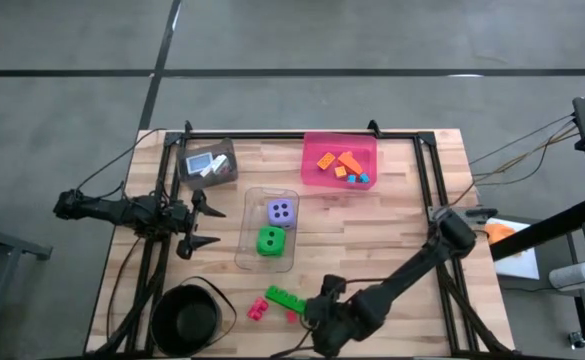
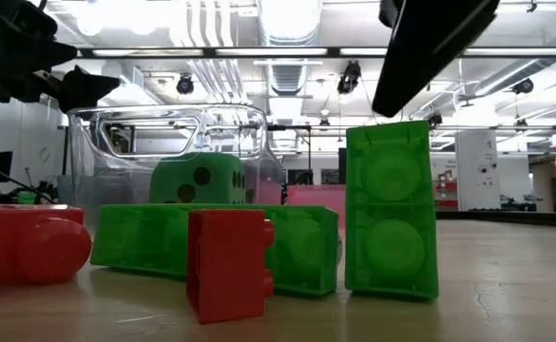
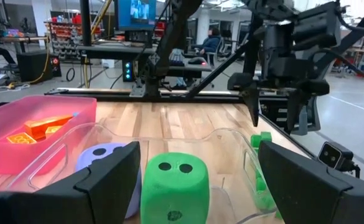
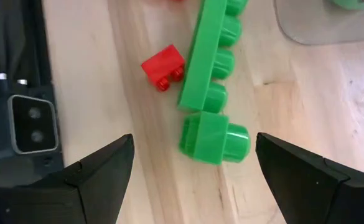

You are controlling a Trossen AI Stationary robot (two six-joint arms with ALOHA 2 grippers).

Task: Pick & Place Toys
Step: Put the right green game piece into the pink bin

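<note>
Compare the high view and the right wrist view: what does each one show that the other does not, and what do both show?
Only the high view shows the pink bin with orange and teal bricks, the purple die, the black bowl and the left gripper, open beside the clear bin. Only the right wrist view shows the short green brick clearly, between the open right gripper fingers. Both show the long green brick and small red brick.

Left arm enters from nine o'clock in the high view and lies roughly level across the table edge, wrist pointing toward three o'clock. Left gripper (image 1: 202, 222) has both fingers spread wide apart, nothing between them.

Right arm enters from three o'clock, bends at the elbow and reaches down toward six o'clock. Right gripper (image 4: 191, 163) points downward at the tabletop, fingers spread wide, nothing gripped.
</note>
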